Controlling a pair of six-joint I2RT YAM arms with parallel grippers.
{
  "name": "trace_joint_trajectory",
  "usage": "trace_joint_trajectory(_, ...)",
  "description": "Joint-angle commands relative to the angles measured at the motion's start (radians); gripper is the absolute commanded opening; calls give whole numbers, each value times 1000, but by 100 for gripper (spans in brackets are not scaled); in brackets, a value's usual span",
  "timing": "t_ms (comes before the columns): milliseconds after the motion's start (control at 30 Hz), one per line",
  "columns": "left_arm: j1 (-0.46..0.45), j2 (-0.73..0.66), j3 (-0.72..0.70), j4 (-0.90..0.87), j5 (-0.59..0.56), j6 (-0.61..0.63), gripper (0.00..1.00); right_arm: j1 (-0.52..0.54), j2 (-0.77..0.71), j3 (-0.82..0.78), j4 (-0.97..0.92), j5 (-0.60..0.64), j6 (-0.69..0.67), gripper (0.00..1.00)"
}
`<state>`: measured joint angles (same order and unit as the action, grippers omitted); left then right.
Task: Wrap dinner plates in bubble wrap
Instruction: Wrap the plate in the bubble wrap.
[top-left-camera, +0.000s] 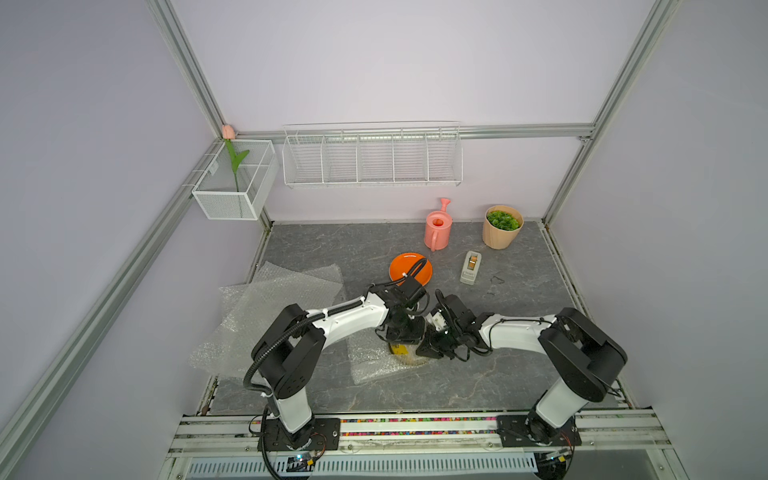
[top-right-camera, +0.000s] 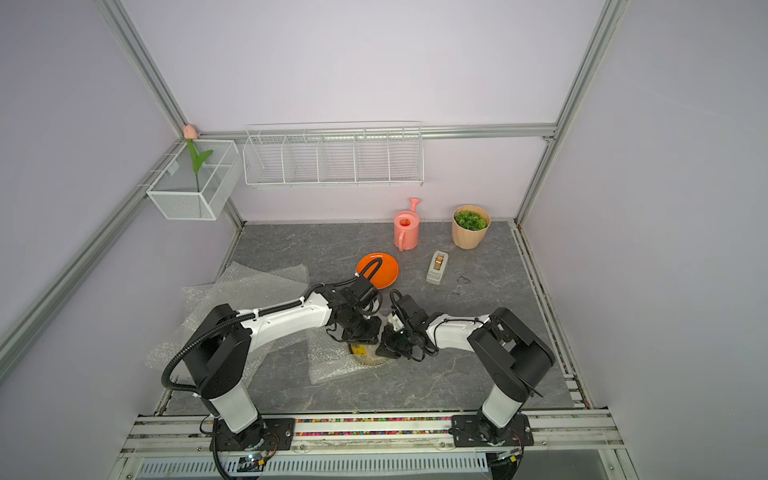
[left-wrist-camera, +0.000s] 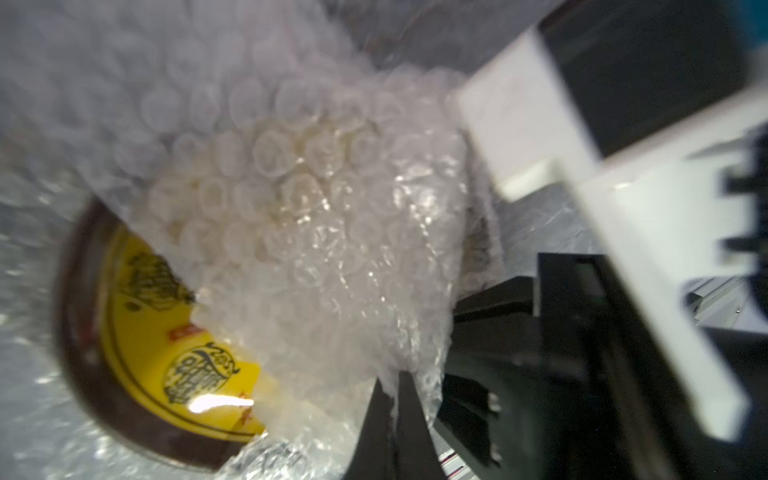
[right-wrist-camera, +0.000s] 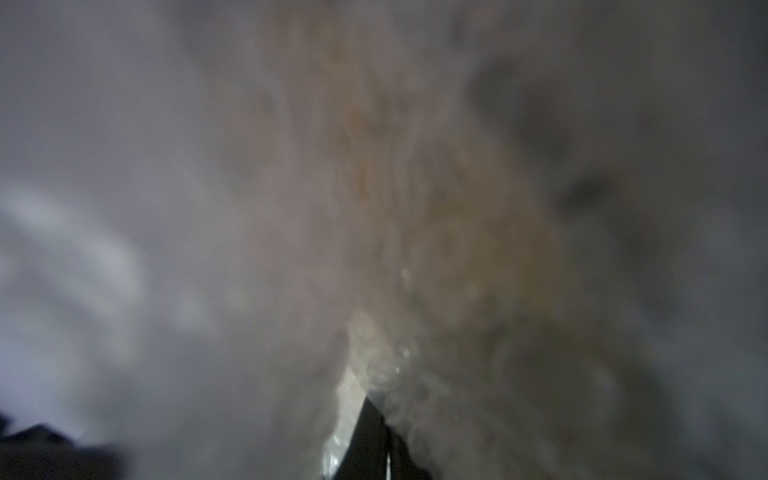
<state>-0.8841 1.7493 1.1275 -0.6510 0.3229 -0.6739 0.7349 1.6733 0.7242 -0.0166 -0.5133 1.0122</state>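
Observation:
A yellow dinner plate (left-wrist-camera: 166, 332) with a dark pattern lies mid-table, partly covered by a folded sheet of bubble wrap (left-wrist-camera: 311, 228). In both top views only a yellow sliver of it (top-left-camera: 401, 350) (top-right-camera: 359, 349) shows between the two wrists. My left gripper (left-wrist-camera: 392, 399) is shut on a fold of that bubble wrap above the plate. My right gripper (right-wrist-camera: 374, 415) is shut with wrap pinched at its fingertips, and blurred wrap fills its wrist view. The two grippers stand close together over the plate. A plain orange plate (top-left-camera: 405, 268) (top-right-camera: 384, 270) lies bare behind the left wrist.
Spare bubble wrap sheets (top-left-camera: 270, 307) overlap at the table's left. A tape dispenser (top-left-camera: 471, 268), a pink watering can (top-left-camera: 437, 230) and a potted plant (top-left-camera: 501, 226) stand at the back right. A wire rack (top-left-camera: 372, 156) and a mesh box (top-left-camera: 235, 178) hang on the walls.

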Motion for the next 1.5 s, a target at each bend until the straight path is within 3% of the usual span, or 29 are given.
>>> trace_joint_trajectory(0,-1,-32,-92,138,53,-102,0,-3,46,-29,-32,81,20,7)
trace_joint_trajectory(233,0,8,-243,247,72,-132,0,-3,15,-28,-56,105,29,7)
trace_joint_trajectory(467,2,82,-248,176,8,-107,0,-3,-184,23,-301,222,-28,7)
trace_joint_trajectory(600,1,84,-252,197,20,-107,0,-6,-236,49,-279,192,-24,7)
trace_joint_trajectory(900,0,50,-277,220,38,-111,0,-35,-37,86,-63,105,7,7)
trace_joint_trajectory(1033,-1,-22,-285,210,38,-115,0,-50,29,82,-163,135,-38,7)
trace_joint_trajectory(1267,61,-253,-201,24,-104,-72,42,-78,-3,-15,-213,156,-88,7)
trace_joint_trajectory(1367,146,-341,-162,-110,-240,-57,59,-96,-22,-36,-227,164,-103,7)
trace_joint_trajectory(1467,262,-392,-160,-163,-296,-11,66,-110,-37,-52,-246,165,-121,7)
